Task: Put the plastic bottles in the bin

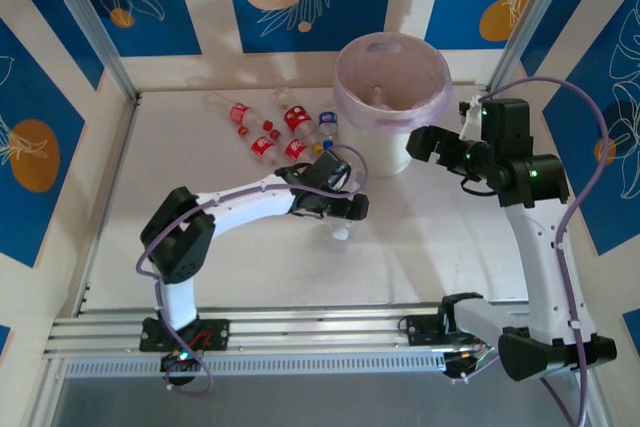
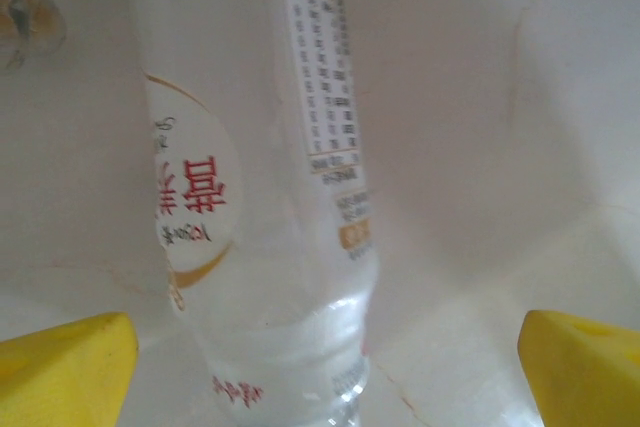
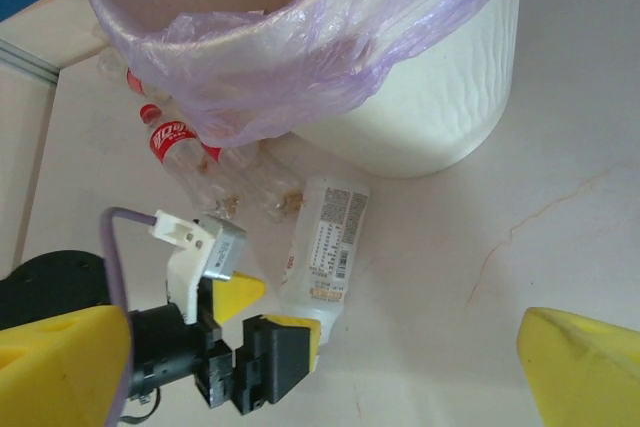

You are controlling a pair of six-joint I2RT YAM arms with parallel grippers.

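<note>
We're at the grasp step: left gripper (image 2: 325, 365) open astride a bottle (image 2: 262, 197) lying mid-frame below the bin (image 1: 385, 155), right gripper (image 1: 420, 144) open beside the bin, so next we likely close and lift.

Roughly eight bottles (image 1: 262, 147), one bin (image 1: 385, 152), two arms (image 1: 250, 197)

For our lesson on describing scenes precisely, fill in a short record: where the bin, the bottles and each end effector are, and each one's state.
bin: upright, at the far side
loose bottles: lying clustered left of the bin
left end effector: open, straddling the white-labelled bottle, which lies flat, ungripped
right end effector: open, empty, beside the bin
</note>
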